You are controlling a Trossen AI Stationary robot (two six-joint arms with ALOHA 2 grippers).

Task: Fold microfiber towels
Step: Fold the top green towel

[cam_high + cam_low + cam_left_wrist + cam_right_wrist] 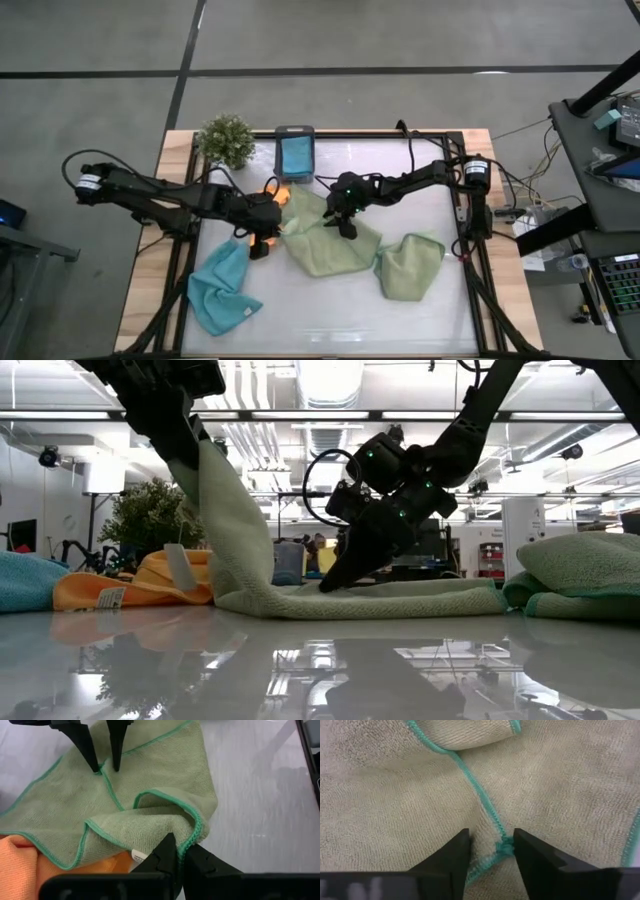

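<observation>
A sage green towel lies spread at the table's middle, its left part raised. My left gripper is shut on that raised part. My right gripper is open, with its tips down on the towel's middle. An orange towel lies partly under the green one at the far left. A second sage green towel lies crumpled to the right. A light blue towel lies crumpled at the near left. Another light blue towel sits in the dark grey box. My left gripper pinches the towel's green-hemmed edge between its two fingers, where the cloth curls over; one layer or several, I cannot tell. That part is lifted and slopes down from the fingers, while the rest lies on the table. My right gripper points down from above, its fingertips on the flat towel. They stand on either side of a hemmed corner that lies on the layer beneath. The cloth under them stays flat on the table.
A small potted plant and the dark grey box stand at the far edge. Bare table surface lies toward the near edge. The table's frame rails run along both sides.
</observation>
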